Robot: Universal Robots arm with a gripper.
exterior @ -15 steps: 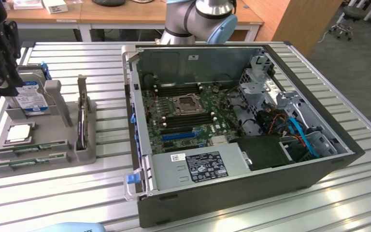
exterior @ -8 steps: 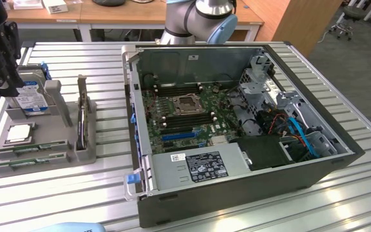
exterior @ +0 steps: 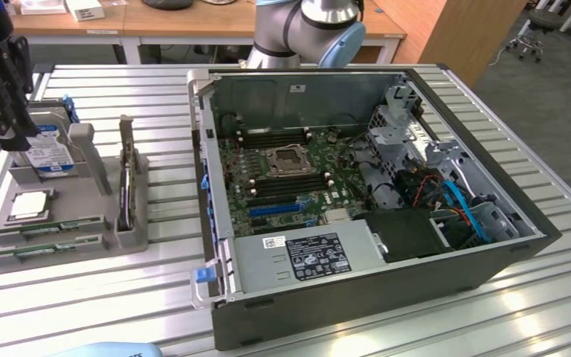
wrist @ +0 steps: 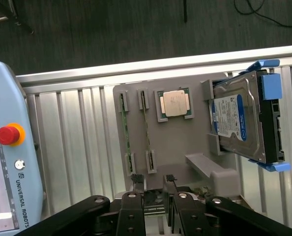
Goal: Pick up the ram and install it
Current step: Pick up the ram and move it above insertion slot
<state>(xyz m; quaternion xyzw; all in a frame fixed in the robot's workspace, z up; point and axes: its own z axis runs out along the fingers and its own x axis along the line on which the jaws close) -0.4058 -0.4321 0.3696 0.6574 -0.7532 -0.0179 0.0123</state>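
Grey tray (wrist: 185,142) holds the ram (exterior: 126,175) on edge, below the partly open, empty gripper (wrist: 154,178). Exterior view adds the open computer (exterior: 296,97); wrist view, a red-buttoned pendant (wrist: 8,172).

Here's the counter (exterior: 563,186); the computer case (exterior: 385,297) lies on it, open side up, on the exterior view's right; inside, the motherboard (exterior: 265,186) sits on the case floor, with the CPU socket (exterior: 288,158) at its middle, the power supply (exterior: 305,256) in front of it and the drive cage (exterior: 404,126) to its right. On the exterior view's left, the parts tray (exterior: 131,238) rests on the counter just beside the case; the ram (exterior: 47,227) sits in the tray's front slots, a second stick (exterior: 42,253) just before it; the CPU chip (exterior: 30,204) lies behind them; the hard drive (exterior: 50,156) is propped at the back; the gripper (wrist: 153,183) hangs above the tray; the teach pendant (wrist: 8,147) lies on the counter beside the tray.
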